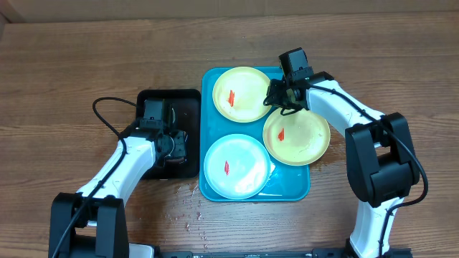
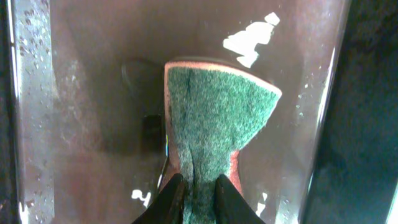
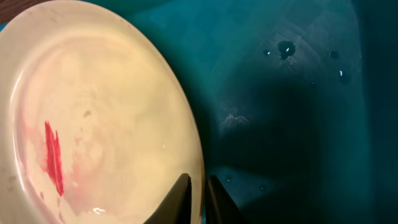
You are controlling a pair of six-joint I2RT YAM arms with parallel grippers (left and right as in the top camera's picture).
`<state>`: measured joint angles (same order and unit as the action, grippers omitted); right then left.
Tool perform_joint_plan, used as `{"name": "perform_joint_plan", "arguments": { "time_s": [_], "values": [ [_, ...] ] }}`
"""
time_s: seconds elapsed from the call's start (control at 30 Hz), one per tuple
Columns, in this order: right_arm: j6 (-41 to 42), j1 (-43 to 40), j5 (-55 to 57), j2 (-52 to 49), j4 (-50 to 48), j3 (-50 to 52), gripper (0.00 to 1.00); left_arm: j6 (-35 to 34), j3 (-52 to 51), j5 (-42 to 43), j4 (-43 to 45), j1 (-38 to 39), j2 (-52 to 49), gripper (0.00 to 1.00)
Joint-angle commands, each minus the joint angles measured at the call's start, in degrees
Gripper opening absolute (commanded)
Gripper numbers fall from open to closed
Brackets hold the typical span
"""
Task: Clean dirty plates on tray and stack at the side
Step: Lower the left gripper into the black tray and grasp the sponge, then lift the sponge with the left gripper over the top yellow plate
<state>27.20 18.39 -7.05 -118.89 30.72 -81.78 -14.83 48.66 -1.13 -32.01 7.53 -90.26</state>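
Teal tray (image 1: 290, 184); back plate (image 1: 240, 97) and right plate (image 1: 301, 140) yellow-green, front plate (image 1: 237, 166) mint-white, all red-smeared. Sponge (image 2: 214, 118) green, edge perhaps pink. Small tray (image 1: 188, 100) black.

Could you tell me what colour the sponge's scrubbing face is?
The sponge face is dark green, edged pinkish-red; clearest in the left wrist view.

Wooden table (image 1: 64, 64) carries the teal tray (image 1: 290, 184); black tray (image 1: 189, 106) beside it; water droplets (image 1: 191, 192) nearby.
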Motion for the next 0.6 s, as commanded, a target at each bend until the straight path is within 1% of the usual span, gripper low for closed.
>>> {"name": "perform_joint_plan", "arguments": {
  "time_s": [0.0, 0.03, 0.17, 0.27, 0.37, 0.43, 0.57],
  "values": [
    [0.0, 0.1, -0.1, -0.7, -0.5, 0.1, 0.06, 0.1, -0.6, -1.1, 1.2, 0.2, -0.5, 0.13],
    [0.0, 0.1, -0.1, -0.7, -0.6, 0.1, 0.04, 0.1, -0.6, -1.1, 1.7, 0.2, -0.5, 0.04],
    [0.0, 0.1, -0.1, -0.7, -0.6, 0.1, 0.04, 0.6, -0.1, -1.0, 3.2, 0.2, -0.5, 0.04],
    [0.0, 0.1, -0.1, -0.7, -0.6, 0.1, 0.04, 1.2, 2.7, -1.6, 1.5, 0.2, -0.4, 0.04],
    [0.0, 0.1, -0.1, -0.7, -0.6, 0.1, 0.04, 1.3, 9.0, -6.7, -3.7, 0.2, -0.2, 0.04],
    [0.0, 0.1, -0.1, -0.7, -0.6, 0.1, 0.04, 3.5, 13.4, -9.0, -6.6, 0.2, -0.2, 0.04],
    [0.1, 0.1, -0.1, -0.7, -0.9, 0.1, 0.04, 7.1, 20.9, -9.8, -8.9, 0.2, -0.3, 0.04]
  ]
}}
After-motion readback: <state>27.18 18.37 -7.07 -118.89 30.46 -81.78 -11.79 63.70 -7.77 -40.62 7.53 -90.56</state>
